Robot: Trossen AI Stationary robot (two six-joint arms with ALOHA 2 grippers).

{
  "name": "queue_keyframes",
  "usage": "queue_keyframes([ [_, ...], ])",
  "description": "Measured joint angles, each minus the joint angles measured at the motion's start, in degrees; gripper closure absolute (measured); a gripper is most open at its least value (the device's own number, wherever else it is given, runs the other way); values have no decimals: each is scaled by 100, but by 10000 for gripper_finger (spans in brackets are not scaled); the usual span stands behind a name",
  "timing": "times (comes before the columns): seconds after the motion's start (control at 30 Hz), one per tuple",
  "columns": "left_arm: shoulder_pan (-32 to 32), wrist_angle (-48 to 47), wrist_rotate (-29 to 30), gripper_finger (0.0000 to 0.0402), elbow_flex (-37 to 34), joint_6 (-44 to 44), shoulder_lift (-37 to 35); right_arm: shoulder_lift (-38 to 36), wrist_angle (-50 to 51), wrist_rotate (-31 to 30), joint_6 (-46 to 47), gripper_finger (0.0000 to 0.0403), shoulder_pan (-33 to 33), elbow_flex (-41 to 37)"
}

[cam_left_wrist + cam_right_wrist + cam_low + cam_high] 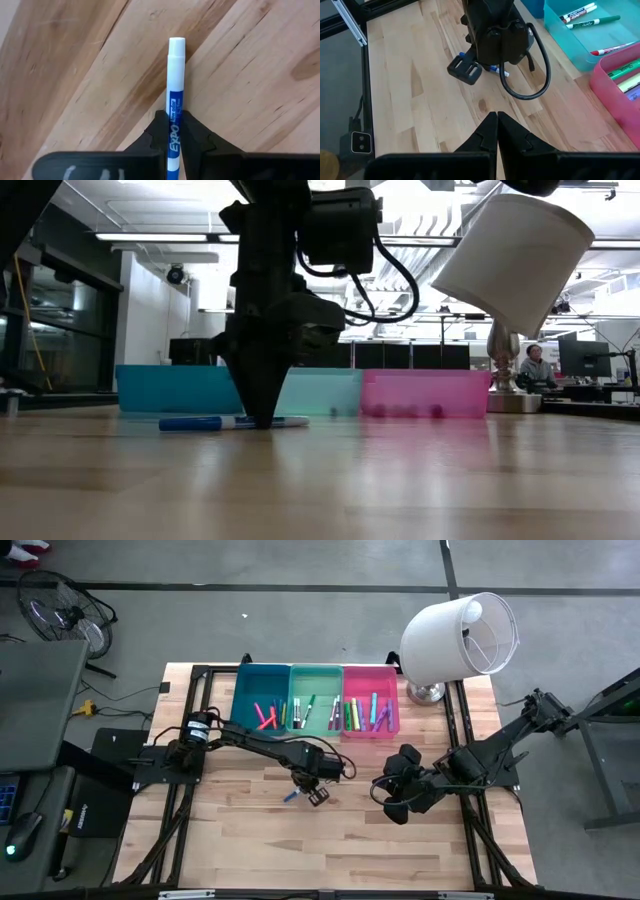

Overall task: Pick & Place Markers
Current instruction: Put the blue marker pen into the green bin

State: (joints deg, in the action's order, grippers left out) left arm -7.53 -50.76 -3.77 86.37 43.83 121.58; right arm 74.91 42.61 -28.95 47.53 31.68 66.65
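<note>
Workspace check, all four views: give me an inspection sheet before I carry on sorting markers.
Surface: pale wooden plank tabletop, front part bare.
Job's things: one blue-and-white marker pen lies flat on the wood; many coloured markers sit in the teal, mint green and pink plastic bins at the back edge.
Clutter: big white lamp shade on a metal base at the back right corner.
Grippers: left claw down at the table, shut on the blue-and-white marker; right claw shut, empty, waiting above the table's right side.
Cables: black loop on the left wrist.
Surroundings: floor fan, seated person behind monitors.
</note>
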Motion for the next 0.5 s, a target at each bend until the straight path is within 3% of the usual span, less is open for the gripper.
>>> queue_keyframes([
  [0.5,2,-96,100,384,-2,-379,-175,0,280,-143,-4,403,0,0],
])
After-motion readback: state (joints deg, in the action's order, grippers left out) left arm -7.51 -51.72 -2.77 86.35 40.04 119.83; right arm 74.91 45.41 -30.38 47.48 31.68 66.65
